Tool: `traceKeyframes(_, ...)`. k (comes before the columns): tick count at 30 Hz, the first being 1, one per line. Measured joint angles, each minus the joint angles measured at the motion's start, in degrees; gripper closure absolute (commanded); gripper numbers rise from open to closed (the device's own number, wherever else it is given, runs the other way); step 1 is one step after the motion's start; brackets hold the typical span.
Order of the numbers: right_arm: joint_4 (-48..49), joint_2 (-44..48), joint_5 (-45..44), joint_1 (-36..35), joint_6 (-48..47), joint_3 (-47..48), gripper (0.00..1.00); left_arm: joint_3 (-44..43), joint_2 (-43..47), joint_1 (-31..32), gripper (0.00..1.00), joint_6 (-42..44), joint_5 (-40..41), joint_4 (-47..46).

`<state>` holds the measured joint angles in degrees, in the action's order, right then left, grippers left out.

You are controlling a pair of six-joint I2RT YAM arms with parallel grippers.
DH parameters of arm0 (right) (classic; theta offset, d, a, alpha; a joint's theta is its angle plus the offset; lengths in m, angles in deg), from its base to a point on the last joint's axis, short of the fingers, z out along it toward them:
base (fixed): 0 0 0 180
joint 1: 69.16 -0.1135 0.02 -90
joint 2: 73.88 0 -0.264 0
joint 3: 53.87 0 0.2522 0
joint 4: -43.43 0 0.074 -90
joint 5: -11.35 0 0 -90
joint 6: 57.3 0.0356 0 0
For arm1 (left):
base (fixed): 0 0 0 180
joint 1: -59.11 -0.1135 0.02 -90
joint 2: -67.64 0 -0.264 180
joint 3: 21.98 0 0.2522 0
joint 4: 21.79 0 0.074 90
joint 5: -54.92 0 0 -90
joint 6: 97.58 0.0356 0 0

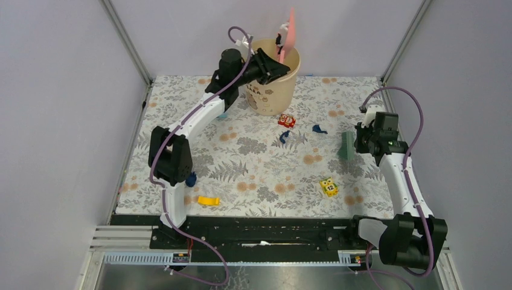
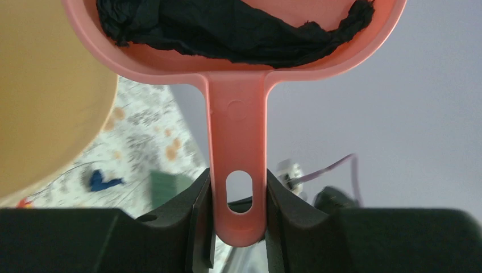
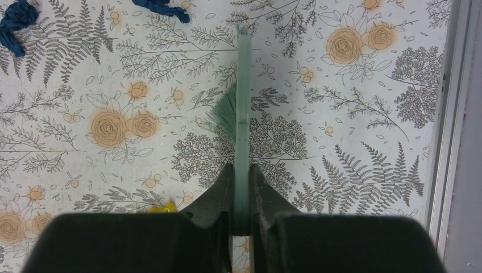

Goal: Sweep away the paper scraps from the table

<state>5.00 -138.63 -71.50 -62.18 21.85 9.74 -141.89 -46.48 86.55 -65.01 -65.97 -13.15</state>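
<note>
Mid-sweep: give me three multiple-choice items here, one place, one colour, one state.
1. The dustpan is: A) over the bin B) lying flat, near side C) lying flat, far right.
2. The brush is: A) red B) green C) white.
3. Jaws of the left gripper are: A) open, empty B) shut on the brush C) shut on the dustpan handle.
Answers: 1 A, it tilts above the bin's rim; 2 B, green bristles show; 3 C, both jaws press the handle.
</note>
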Motion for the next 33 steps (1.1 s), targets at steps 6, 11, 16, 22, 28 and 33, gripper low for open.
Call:
traceKeyframes(6,0.33,-0.94,0.02,0.0,-0.26,0.0,1.0,8.07,-3.58,-5.49,1.0,-30.56,-2.75,-29.57)
traceKeyframes(11,0.76,-1.01,0.02,0.0,-0.35,0.0,1.0,9.7,-7.63,-6.29,1.0,-47.98,-2.32,-46.27)
traceKeyframes(16,0.98,-1.05,0.04,0.0,-0.46,0.0,1.0,13.55,-7.65,-5.31,1.0,-56.37,-2.34,-54.38)
traceKeyframes(22,1.01,-1.16,0.07,0.0,-0.48,0.0,1.0,13.99,-7.65,-5.07,1.0,-60.78,-2.34,-59.49)
traceKeyframes(28,1.09,-1.53,0.07,0.0,-0.7,0.0,1.0,13.99,-7.65,-5.09,1.0,-61.83,-2.8,-60.13)
traceKeyframes(33,1.22,-1.53,0.28,0.0,-0.74,0.0,1.0,13.99,-7.65,-5.09,1.0,-62.2,-3.26,-60.24)
